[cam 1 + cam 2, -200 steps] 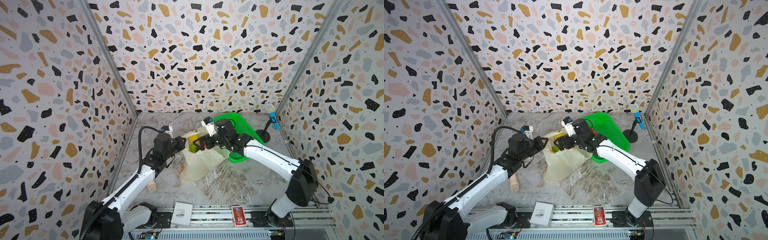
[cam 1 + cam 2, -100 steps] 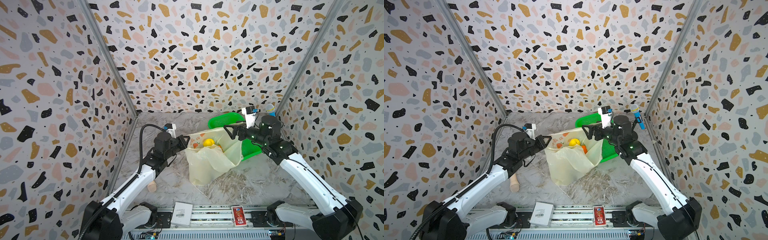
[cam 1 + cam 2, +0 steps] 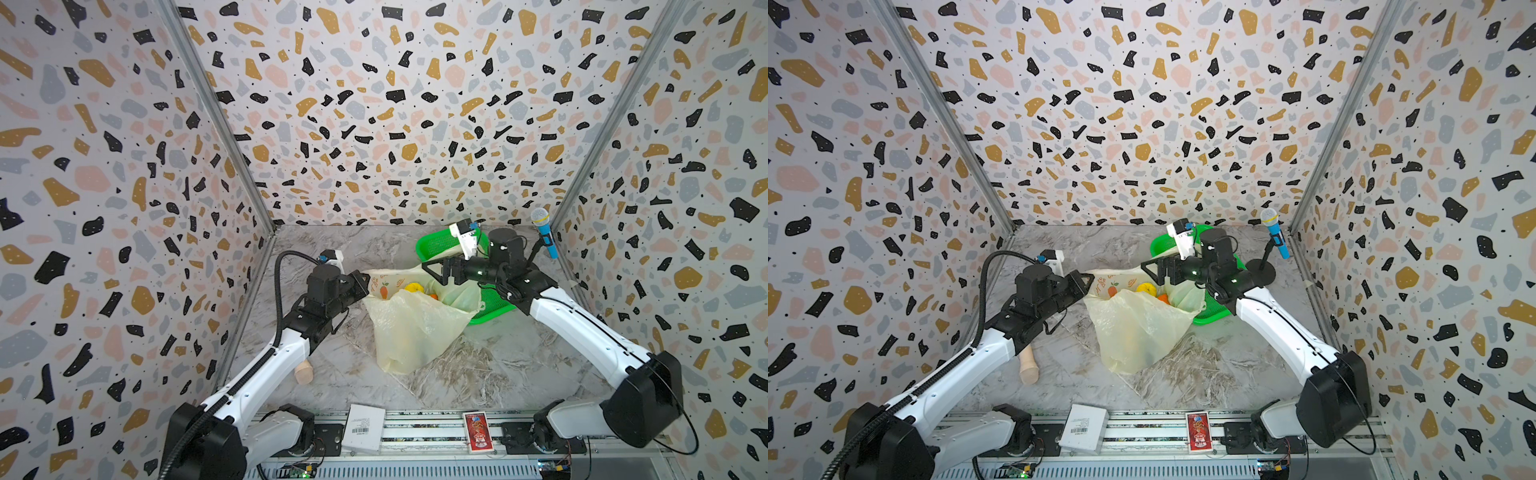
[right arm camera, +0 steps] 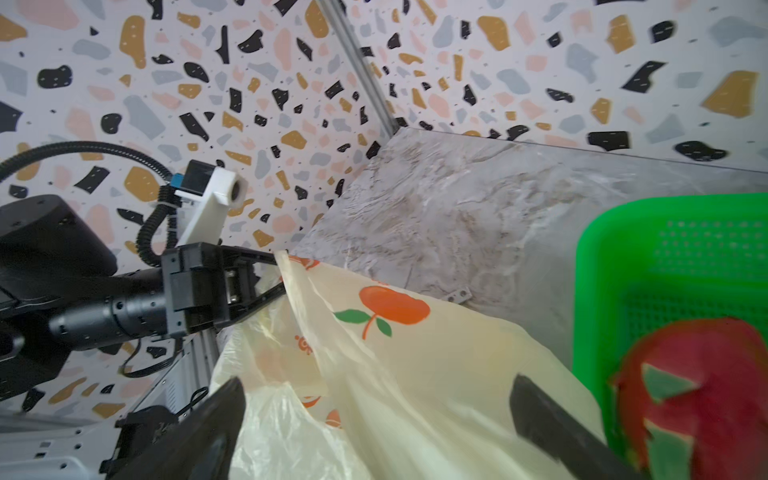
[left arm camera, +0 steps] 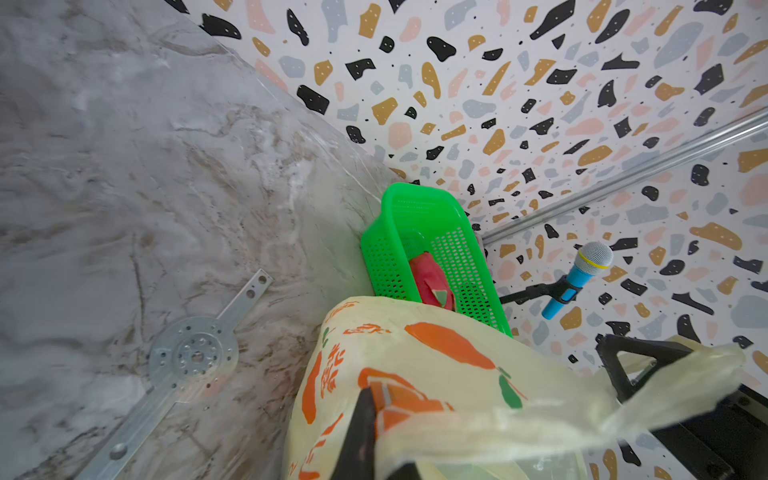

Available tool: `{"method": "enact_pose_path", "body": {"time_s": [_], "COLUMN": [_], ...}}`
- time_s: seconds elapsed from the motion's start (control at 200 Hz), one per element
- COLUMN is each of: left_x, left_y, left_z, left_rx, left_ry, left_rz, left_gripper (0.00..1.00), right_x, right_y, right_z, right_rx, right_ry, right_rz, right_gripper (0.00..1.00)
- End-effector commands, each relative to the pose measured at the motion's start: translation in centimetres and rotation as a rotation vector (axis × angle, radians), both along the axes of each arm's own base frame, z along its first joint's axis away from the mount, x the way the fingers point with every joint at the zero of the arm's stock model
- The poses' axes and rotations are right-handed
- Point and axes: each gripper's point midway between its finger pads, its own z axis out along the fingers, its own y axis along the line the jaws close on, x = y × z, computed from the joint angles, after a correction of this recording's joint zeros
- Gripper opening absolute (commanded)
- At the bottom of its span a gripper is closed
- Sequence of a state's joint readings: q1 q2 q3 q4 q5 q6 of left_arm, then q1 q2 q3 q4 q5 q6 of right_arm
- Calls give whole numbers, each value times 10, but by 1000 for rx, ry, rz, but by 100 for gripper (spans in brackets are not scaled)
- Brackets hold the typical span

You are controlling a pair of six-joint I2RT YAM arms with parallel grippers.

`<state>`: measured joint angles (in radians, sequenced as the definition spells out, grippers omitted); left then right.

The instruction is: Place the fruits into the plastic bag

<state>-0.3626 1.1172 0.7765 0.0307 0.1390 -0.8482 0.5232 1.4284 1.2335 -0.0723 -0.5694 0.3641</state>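
Note:
The pale yellow plastic bag (image 3: 411, 328) (image 3: 1133, 328) lies mid-table with its mouth open toward the back. A yellow fruit (image 3: 413, 287) (image 3: 1145, 287) and an orange fruit (image 3: 433, 296) (image 3: 1163, 297) show inside. My left gripper (image 3: 365, 279) (image 3: 1088, 277) (image 5: 374, 440) is shut on the bag's left rim. My right gripper (image 3: 434, 272) (image 3: 1152, 270) (image 4: 374, 424) is open over the bag's right rim, holding nothing, with bag film (image 4: 415, 374) below its fingers. A red-pink fruit (image 5: 430, 282) (image 4: 702, 395) lies in the green basket (image 5: 415, 208) (image 4: 665, 257), hidden in both top views.
The green basket (image 3: 436, 243) (image 3: 1158, 245) stands behind the bag, at back right. A blue toy microphone (image 3: 544, 232) (image 3: 1277, 235) stands in the back right corner. A wooden peg (image 3: 304, 372) lies under my left arm. A white box (image 3: 365, 428) and red card pack (image 3: 478, 432) sit on the front rail.
My right gripper drew back to the right out of the bag's mouth, then eased a little leftward. The bag's mouth spread wider and its body shifted right. My left gripper kept its hold.

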Motion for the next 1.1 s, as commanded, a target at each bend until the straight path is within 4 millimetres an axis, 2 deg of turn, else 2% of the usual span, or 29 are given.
{"method": "enact_pose_path", "body": {"time_s": [0.0,0.075,0.17,0.345,0.481,0.611,0.706,0.801,0.846,0.911,0.976,1.091], "left_x": [3,3,4,7,9,9,9,9,10,11,11,11], "left_y": [14,15,13,9,4,3,4,5,4,3,2,1], "left_z": [25,25,22,20,19,21,23,22,21,21,21,23], "left_rx": [21,27,27,2,-11,-12,-8,-6,-6,-7,-11,-15], "left_ry": [-77,-79,-69,-66,-58,-63,-69,-67,-67,-65,-68,-74], "left_rz": [66,67,61,50,34,28,33,34,34,30,27,22], "left_gripper": [0,0,0,0,0,0,0,0,0,0,0,0], "right_x": [-13,-24,-40,-60,-61,-62,-66,-78,-83,-88,-92,-98], "right_y": [23,35,35,5,-21,-36,-43,-42,-42,-39,-34,-12], "right_z": [14,10,4,9,0,-13,-7,7,7,-2,-19,-37], "right_rx": [7,-12,-58,-96,-131,-181,-186,-155,-148,-156,-172,-189], "right_ry": [15,66,99,78,141,190,169,141,147,173,209,210], "right_rz": [117,184,221,159,92,62,69,121,136,150,165,204], "right_gripper": [99,99,99,99,99,99,100,100,99,98,96,96]}}
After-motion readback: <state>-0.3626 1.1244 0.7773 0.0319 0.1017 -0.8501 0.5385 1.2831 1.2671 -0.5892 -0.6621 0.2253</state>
